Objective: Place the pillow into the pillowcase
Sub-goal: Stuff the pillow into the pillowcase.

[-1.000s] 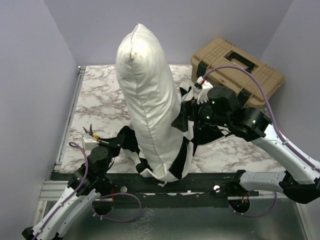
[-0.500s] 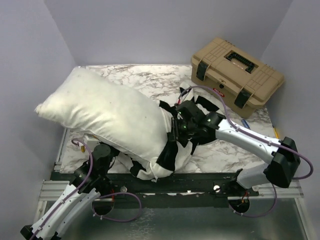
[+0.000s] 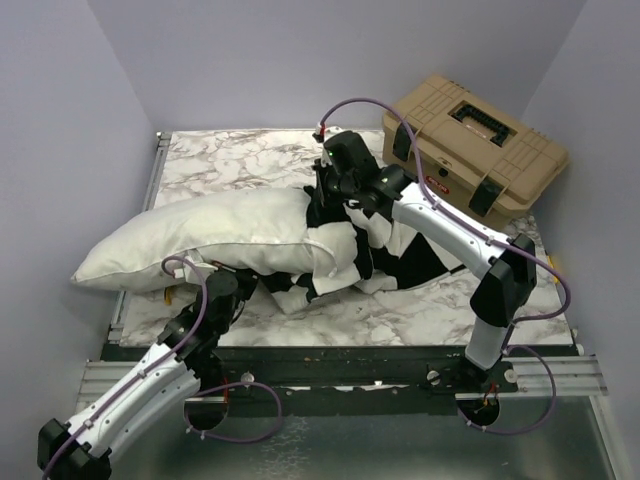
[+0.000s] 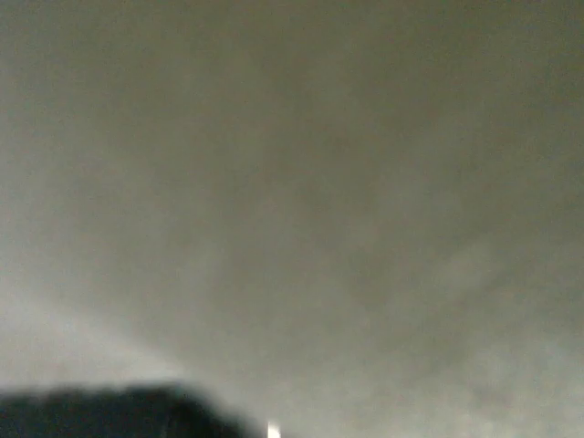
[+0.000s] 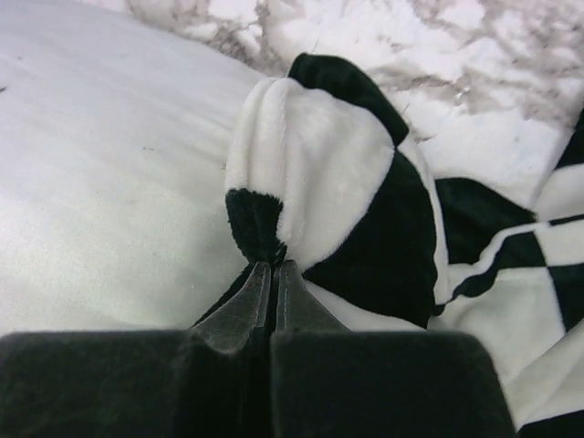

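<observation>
Right wrist view: right gripper (image 5: 271,271) clamped shut on pillowcase (image 5: 351,182) fold, best drawn toward frame left over pillow (image 5: 100,192), pinch firm.

The right end effector (image 5: 274,270) fills the bottom of the frame, its two dark padded blocks pressed together and its translucent fingertips (image 5: 248,306) meeting with no gap. Between the tips it pinches a gathered fold of the limp plush pillowcase (image 5: 365,210) with large black and white checkerboard squares; the fold bulges upward from the pinch into a rounded lump. More of the pillowcase lies crumpled to the right. The large plain white puffy pillow (image 5: 100,182) fills the left side, touching the fold. A white, grey-veined marble-patterned surface (image 5: 438,55) shows along the top.
</observation>
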Motion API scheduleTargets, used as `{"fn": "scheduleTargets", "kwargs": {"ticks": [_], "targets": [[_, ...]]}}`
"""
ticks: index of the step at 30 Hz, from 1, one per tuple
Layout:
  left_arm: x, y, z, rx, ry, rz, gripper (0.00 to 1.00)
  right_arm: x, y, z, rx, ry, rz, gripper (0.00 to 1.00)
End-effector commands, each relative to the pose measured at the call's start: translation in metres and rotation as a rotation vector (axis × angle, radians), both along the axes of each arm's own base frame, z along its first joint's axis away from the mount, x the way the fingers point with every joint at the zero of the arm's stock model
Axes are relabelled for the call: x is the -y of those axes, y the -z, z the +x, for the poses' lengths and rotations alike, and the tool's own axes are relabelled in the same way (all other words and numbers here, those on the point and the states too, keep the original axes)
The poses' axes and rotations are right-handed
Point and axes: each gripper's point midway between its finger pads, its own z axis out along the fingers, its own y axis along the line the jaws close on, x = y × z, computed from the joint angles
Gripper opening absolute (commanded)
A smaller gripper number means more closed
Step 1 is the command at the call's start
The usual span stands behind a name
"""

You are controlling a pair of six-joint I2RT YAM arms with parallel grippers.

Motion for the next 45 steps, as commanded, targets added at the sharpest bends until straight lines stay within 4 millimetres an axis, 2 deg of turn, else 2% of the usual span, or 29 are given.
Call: {"fn": "scheduleTargets", "kwargs": {"ticks": [1, 4, 7, 8, 10, 11, 12, 13, 14, 16, 19, 21, 24, 25, 26, 27, 29, 34, 36, 39, 41, 43, 45], "targets": [[0.04, -0.029, 0.018, 0.089, 0.097, -0.144, 0.0, 0.017, -0.016, 0.043, 0.132, 0.046, -0.078, 0.0], [0.062, -0.035, 0.027, 0.089, 0.164, -0.137, 0.0, 0.029, -0.032, 0.059, 0.166, 0.082, -0.058, 0.03], [0.084, -0.047, 0.032, 0.09, 0.263, -0.081, 0.01, 0.039, -0.051, 0.06, 0.202, 0.095, -0.051, 0.08], [0.09, -0.053, 0.031, 0.099, 0.303, -0.061, 0.12, 0.043, -0.055, 0.058, 0.203, 0.101, -0.056, 0.12], [0.099, -0.062, 0.023, 0.107, 0.382, -0.036, 0.41, 0.054, -0.059, 0.048, 0.191, 0.121, -0.061, 0.19], [0.1, -0.064, 0.017, 0.094, 0.411, -0.013, 0.52, 0.061, -0.058, 0.042, 0.177, 0.138, -0.067, 0.23], [0.098, -0.067, 0.011, 0.079, 0.431, 0.007, 0.59, 0.068, -0.059, 0.034, 0.161, 0.156, -0.065, 0.28], [0.092, -0.059, 0.001, 0.017, 0.447, 0.054, 0.65, 0.075, -0.056, 0.026, 0.141, 0.17, -0.062, 0.35], [0.088, -0.066, -0.005, 0.016, 0.457, 0.074, 0.68, 0.082, -0.055, 0.017, 0.124, 0.185, -0.054, 0.44], [0.075, -0.065, -0.025, -0.058, 0.485, 0.131, 0.72, 0.094, -0.052, -0.002, 0.081, 0.206, -0.035, 0.61], [0.066, -0.067, -0.056, -0.141, 0.562, 0.148, 0.73, 0.105, -0.052, -0.033, 0.022, 0.207, 0.021, 0.73], [0.065, -0.074, -0.073, -0.156, 0.618, 0.13, 0.73, 0.108, -0.055, -0.054, -0.016, 0.182, 0.071, 0.75], [0.068, -0.087, -0.087, -0.139, 0.672, 0.094, 0.73, 0.107, -0.052, -0.08, -0.102, 0.143, 0.12, 0.76], [0.069, -0.09, -0.088, -0.135, 0.683, 0.092, 0.73, 0.106, -0.05, -0.088, -0.133, 0.126, 0.132, 0.83], [0.071, -0.091, -0.088, -0.134, 0.696, 0.101, 0.73, 0.102, -0.047, -0.097, -0.173, 0.1, 0.148, 0.95], [0.073, -0.089, -0.086, -0.14, 0.708, 0.116, 0.73, 0.101, -0.043, -0.104, -0.207, 0.081, 0.148, 0.98], [0.076, -0.078, -0.083, -0.175, 0.731, 0.16, 0.72, 0.094, -0.034, -0.119, -0.278, 0.04, 0.148, 0.96], [0.087, -0.055, -0.065, -0.241, 0.751, 0.239, 0.71, 0.075, -0.017, -0.153, -0.362, -0.016, 0.107, 0.8], [0.097, -0.046, -0.057, -0.241, 0.764, 0.226, 0.7, 0.064, -0.008, -0.165, -0.383, -0.032, 0.078, 0.75], [0.115, -0.034, -0.047, -0.224, 0.788, 0.179, 0.68, 0.049, 0.015, -0.183, -0.434, -0.042, 0.016, 0.68], [0.12, -0.023, -0.04, -0.221, 0.776, 0.17, 0.65, 0.047, 0.032, -0.186, -0.436, -0.008, -0.047, 0.67], [0.12, -0.013, -0.032, -0.227, 0.749, 0.182, 0.57, 0.06, 0.05, -0.178, -0.399, 0.085, -0.146, 0.67], [0.121, -0.009, -0.028, -0.221, 0.739, 0.184, 0.47, 0.075, 0.059, -0.167, -0.35, 0.17, -0.219, 0.68]]}}
